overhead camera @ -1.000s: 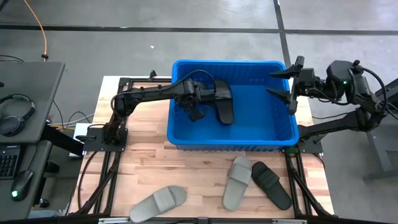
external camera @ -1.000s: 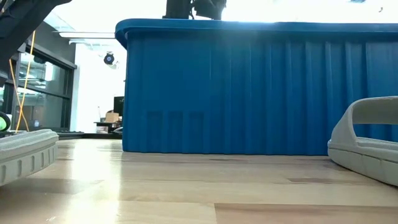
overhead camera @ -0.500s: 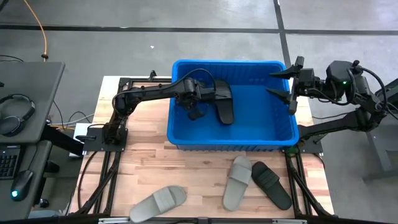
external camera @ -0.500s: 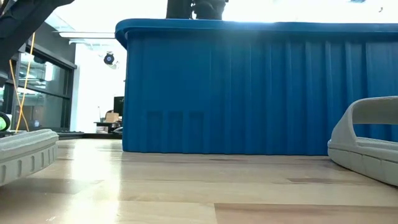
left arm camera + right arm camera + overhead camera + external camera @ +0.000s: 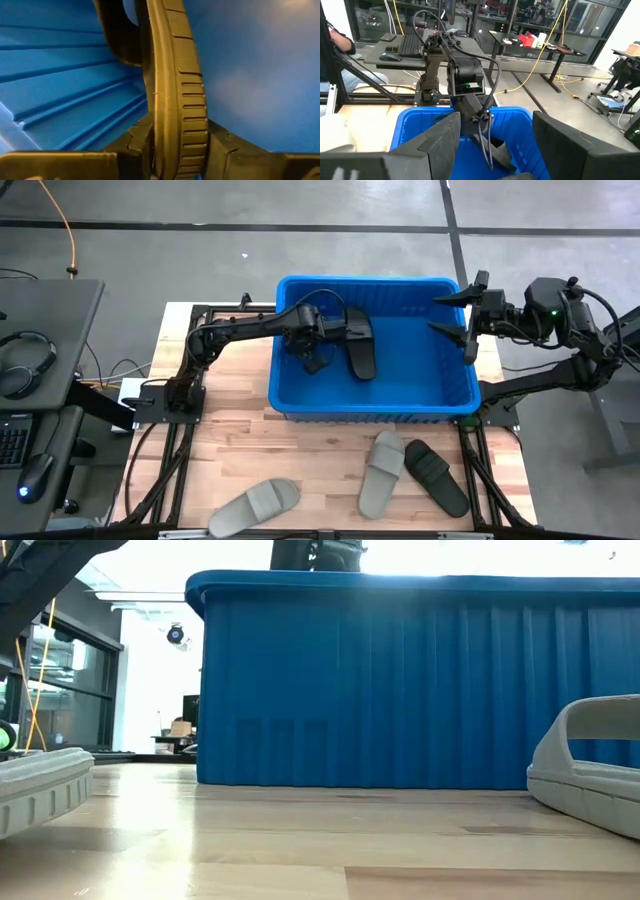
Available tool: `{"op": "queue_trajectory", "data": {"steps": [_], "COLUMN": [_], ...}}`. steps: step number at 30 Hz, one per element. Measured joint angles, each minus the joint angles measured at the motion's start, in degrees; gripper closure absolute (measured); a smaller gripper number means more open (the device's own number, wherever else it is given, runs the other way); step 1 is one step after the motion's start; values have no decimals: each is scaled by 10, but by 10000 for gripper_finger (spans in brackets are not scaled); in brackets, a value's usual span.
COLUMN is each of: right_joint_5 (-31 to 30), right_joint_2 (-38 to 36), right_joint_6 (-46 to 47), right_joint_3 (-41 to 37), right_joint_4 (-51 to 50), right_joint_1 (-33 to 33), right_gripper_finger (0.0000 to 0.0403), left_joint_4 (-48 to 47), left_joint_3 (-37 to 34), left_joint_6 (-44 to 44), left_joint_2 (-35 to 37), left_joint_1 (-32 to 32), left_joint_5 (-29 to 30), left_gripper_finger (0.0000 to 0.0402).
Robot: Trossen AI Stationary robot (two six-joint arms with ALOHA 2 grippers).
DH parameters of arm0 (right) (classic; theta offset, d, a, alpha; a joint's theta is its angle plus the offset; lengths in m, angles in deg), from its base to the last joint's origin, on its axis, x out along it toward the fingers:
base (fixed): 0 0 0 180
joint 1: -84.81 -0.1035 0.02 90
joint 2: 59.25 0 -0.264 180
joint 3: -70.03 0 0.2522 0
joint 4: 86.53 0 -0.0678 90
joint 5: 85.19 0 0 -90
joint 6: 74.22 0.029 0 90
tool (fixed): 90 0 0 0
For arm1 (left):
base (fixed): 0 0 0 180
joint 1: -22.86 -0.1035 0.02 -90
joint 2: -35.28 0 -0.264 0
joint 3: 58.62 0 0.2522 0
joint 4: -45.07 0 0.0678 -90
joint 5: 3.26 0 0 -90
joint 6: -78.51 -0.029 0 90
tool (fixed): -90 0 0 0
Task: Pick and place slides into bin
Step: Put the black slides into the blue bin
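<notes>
**Black slide held over the blue bin, three more wait on the table**

The left end effector (image 5: 335,340) reaches over the large bright blue rectangular plastic bin (image 5: 376,408) with a black foam slip-on slide (image 5: 358,346) clamped edge-on between its fingers (image 5: 142,142); the left wrist view shows the ribbed sole pinched upright against the bin's blue inner wall. The grip on the sole's edge appears meant to let the slide hang clear of the rim for a drop, though whether its toe already touches the bin floor cannot be told from above. Apart from this slide, the bin holds another black one. The right end effector (image 5: 458,311) waits with its fingers spread wide above the bin's far right corner, grasping nothing. On the wooden table (image 5: 240,450) in front of the bin lie a light grey foam slide (image 5: 256,504) to the left, a second light grey slide (image 5: 381,471) near the middle and another black slide (image 5: 436,476) just beside it.
</notes>
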Motion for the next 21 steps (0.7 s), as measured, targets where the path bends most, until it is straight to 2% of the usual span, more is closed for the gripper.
{"op": "queue_trajectory", "data": {"steps": [5,14,17,21], "right_joint_5": [0,0,0,0], "right_joint_2": [0,0,0,0], "right_joint_6": [0,0,0,0], "right_joint_3": [0,0,0,0], "right_joint_4": [0,-2,-6,-13], "right_joint_1": [0,0,0,0], "right_gripper_finger": [164,164,164,164], "left_joint_4": [0,0,0,0], "left_joint_3": [0,13,25,42], "left_joint_6": [4,8,8,6], "left_joint_2": [0,0,0,0], "left_joint_1": [0,0,0,0], "left_joint_5": [-36,-122,-131,-135], "left_gripper_finger": [253,142,122,116]}}
